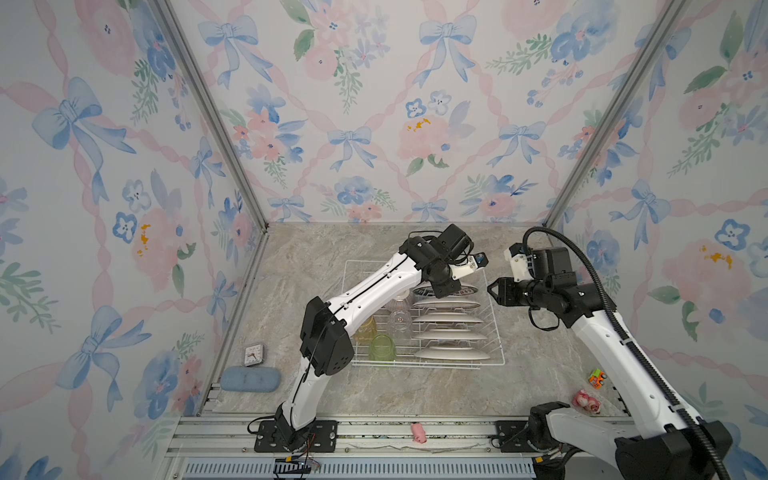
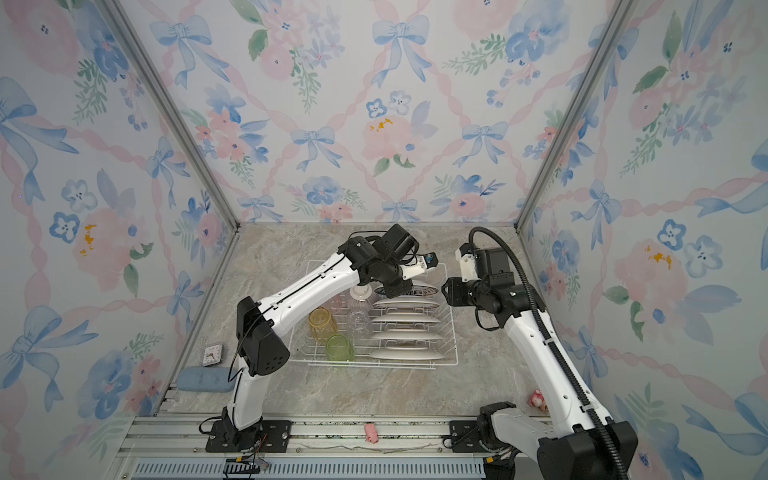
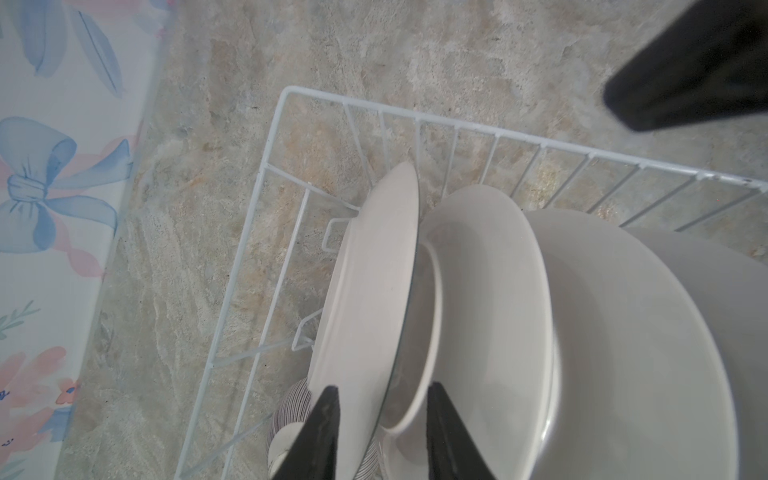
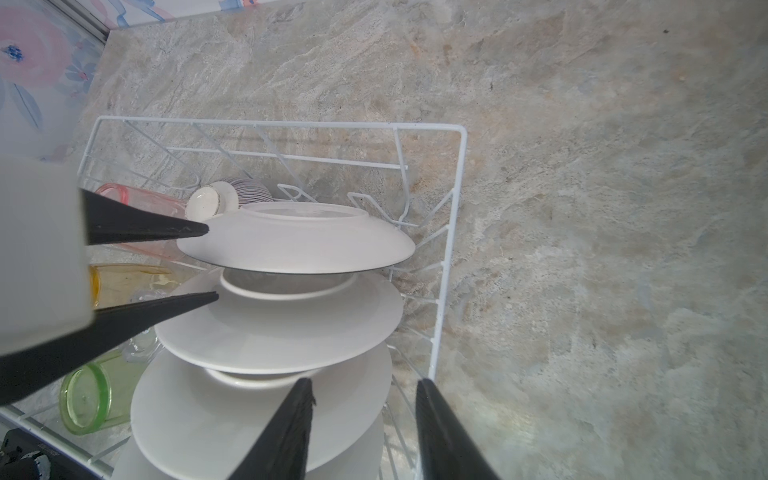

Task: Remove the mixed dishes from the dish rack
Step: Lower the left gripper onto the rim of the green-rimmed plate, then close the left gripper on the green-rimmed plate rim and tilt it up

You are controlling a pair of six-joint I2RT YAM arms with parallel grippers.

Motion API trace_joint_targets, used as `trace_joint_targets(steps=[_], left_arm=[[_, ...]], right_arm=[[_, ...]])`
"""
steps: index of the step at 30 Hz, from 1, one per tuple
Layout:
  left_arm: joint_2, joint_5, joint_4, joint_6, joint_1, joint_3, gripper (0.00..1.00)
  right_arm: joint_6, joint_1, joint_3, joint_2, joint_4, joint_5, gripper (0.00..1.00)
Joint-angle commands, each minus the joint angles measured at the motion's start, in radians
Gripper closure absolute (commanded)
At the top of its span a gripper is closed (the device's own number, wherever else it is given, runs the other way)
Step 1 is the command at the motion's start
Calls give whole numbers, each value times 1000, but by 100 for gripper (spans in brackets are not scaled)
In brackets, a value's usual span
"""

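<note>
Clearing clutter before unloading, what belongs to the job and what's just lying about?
Job: white wire dish rack; white round plates; yellow tumbler; green tumbler; clear tumbler; pink tumbler; striped ribbed bowl.
Clutter: square clock; blue oval case; colourful toy car; pink plush toy; pink pig.

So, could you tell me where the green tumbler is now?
In both top views the green tumbler is in the near left corner of the dish rack, in front of the yellow tumbler and left of the nearest plate.

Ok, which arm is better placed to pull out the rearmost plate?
Left. The left gripper has a finger on each side of the rim of the rearmost plate; the right gripper hangs open off to the side, around nothing.
</note>
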Motion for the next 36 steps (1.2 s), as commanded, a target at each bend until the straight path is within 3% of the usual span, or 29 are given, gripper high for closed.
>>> trace_joint_targets(steps=[1, 20, 36], left_arm=[[31, -24, 4, 22, 1, 0, 68], [130, -93, 5, 103, 2, 101, 70], [169, -187, 5, 149, -4, 142, 98]], right_arm=[[-6, -11, -15, 8, 9, -1, 55], [-22, -34, -33, 13, 18, -10, 54], [-17, -36, -54, 0, 32, -22, 54]])
